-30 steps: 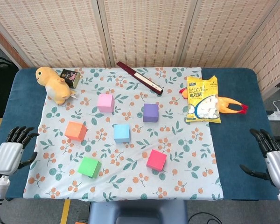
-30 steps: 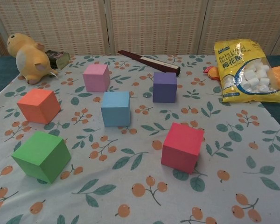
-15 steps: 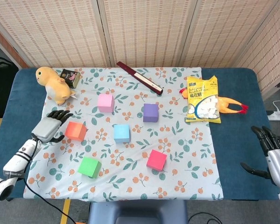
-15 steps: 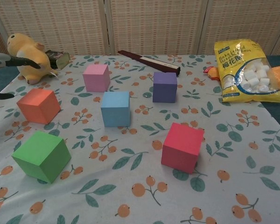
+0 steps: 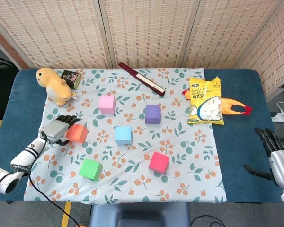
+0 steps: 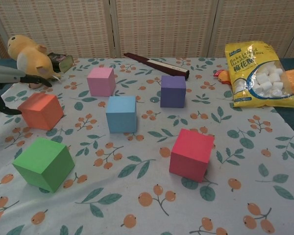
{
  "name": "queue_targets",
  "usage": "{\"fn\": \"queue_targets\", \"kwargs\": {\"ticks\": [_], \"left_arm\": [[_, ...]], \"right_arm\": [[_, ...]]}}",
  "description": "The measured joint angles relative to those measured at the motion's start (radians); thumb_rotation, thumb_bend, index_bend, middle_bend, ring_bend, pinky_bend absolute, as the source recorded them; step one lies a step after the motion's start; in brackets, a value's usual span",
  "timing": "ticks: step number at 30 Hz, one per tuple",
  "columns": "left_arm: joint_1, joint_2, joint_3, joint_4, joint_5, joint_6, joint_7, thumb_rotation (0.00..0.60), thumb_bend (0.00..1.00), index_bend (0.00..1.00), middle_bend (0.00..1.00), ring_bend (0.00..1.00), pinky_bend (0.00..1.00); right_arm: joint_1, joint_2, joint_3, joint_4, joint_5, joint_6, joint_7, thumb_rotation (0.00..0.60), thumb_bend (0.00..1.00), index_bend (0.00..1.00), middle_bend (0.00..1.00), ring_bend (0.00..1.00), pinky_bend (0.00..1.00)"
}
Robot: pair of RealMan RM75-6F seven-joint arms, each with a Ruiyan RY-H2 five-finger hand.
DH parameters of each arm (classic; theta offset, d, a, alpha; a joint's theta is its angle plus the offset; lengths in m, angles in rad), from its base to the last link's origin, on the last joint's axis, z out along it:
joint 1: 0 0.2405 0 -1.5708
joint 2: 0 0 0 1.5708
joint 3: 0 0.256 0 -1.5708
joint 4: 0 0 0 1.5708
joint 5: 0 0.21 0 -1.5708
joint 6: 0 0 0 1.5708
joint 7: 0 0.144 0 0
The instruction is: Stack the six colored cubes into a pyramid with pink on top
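Stacking not begun: all six cubes lie apart.
Left hand (image 5: 58,128), fingers spread, at orange cube (image 5: 76,133), left of centre; pink cube (image 5: 107,104) upper middle; right hand (image 5: 276,158) spread, idle at lower right.

Six cubes (image 5: 123,135) lie apart on the cloth (image 5: 189,161), snack bag (image 5: 206,101) probably overlapping its right edge.

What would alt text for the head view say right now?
The left hand reaches beside the orange cube on a floral cloth; pink, purple, blue, green and red cubes sit apart, unstacked. The right hand waits open at the table's edge.
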State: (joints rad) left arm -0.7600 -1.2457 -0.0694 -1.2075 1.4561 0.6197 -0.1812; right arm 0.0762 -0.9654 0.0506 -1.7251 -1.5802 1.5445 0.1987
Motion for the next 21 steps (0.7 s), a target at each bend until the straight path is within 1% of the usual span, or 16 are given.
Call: {"fn": "queue_targets", "kwargs": {"ticks": [3,9,11,14,15,16,18,21], "left_arm": [[-0.002,-0.012,0.005,0.012,-0.007,0.003,-0.005,0.6,0.33,0.1,0.03,0.05,0.13],[-0.008,-0.046,0.014,0.057,-0.014,0.004,-0.012,0.6,0.34,0.15,0.08,0.09,0.16],[-0.012,-0.06,0.017,0.072,-0.017,0.001,-0.017,0.6,0.34,0.17,0.11,0.11,0.17],[-0.015,-0.08,0.018,0.093,-0.022,0.003,-0.025,0.6,0.33,0.22,0.17,0.16,0.22],[-0.016,-0.087,0.017,0.101,-0.024,0.004,-0.026,0.6,0.33,0.24,0.2,0.19,0.24],[-0.016,-0.094,0.017,0.11,-0.026,0.005,-0.026,0.6,0.33,0.27,0.25,0.23,0.27],[-0.019,-0.111,0.014,0.128,-0.036,0.006,-0.027,0.6,0.32,0.32,0.3,0.27,0.31],[-0.019,-0.114,0.003,0.124,-0.054,0.014,-0.036,0.6,0.32,0.35,0.35,0.31,0.36]], "right_arm": [[0.002,-0.003,0.001,0.003,0.002,-0.006,0.001,0.571,0.0,0.0,0.09,0.03,0.15],[0.003,-0.003,0.003,0.003,0.005,-0.012,0.0,0.571,0.0,0.0,0.09,0.03,0.15],[0.002,-0.004,0.003,0.003,0.008,-0.011,0.0,0.57,0.0,0.0,0.09,0.03,0.15],[0.001,-0.006,0.004,0.004,0.011,-0.013,0.001,0.571,0.0,0.0,0.09,0.03,0.15],[0.001,-0.007,0.004,0.004,0.012,-0.014,0.0,0.57,0.0,0.0,0.09,0.03,0.15],[0.001,-0.007,0.004,0.004,0.013,-0.016,0.0,0.57,0.0,0.0,0.09,0.03,0.15],[0.001,-0.006,0.004,0.004,0.013,-0.016,0.001,0.57,0.0,0.0,0.09,0.03,0.15],[-0.001,-0.005,0.006,0.005,0.013,-0.013,0.004,0.571,0.0,0.0,0.09,0.03,0.15]]}}
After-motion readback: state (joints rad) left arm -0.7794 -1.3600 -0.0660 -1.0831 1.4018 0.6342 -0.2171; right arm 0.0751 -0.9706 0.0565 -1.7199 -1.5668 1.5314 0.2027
